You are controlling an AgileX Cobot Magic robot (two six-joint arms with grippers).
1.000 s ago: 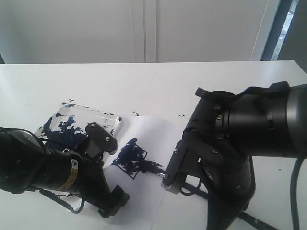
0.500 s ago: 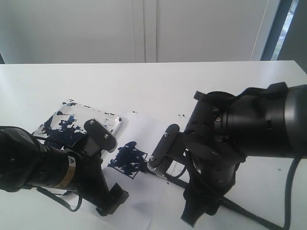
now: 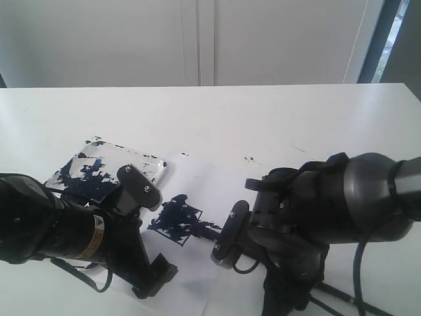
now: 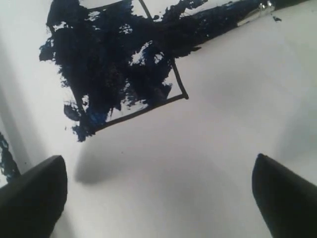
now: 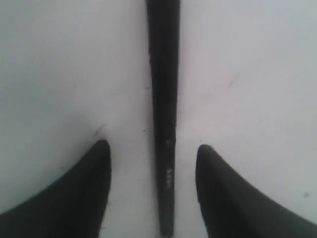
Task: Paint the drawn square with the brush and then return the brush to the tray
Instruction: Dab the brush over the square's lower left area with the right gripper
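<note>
The drawn square (image 3: 176, 220) on the white paper (image 3: 210, 187) is largely smeared with dark blue paint (image 4: 111, 64). The brush (image 3: 209, 228) lies flat on the paper, its wet tip on the square's edge and its silver band (image 4: 258, 9) just outside. Its black handle (image 5: 163, 99) runs between the fingers of my right gripper (image 5: 152, 147), which is open and low over the table with neither finger touching it. My left gripper (image 4: 156, 166) hangs open over bare paper beside the square, empty. The paint-blotched clear tray (image 3: 99, 164) sits at the left.
The bulky right arm (image 3: 329, 217) covers the table's front right, and the left arm (image 3: 59, 230) lies across the front left, partly over the tray. A few paint specks (image 3: 248, 158) dot the white table beyond the paper.
My right arm has dropped from a raised pose to low over the table, its gripper first swinging in toward the square. The left arm has barely moved.
</note>
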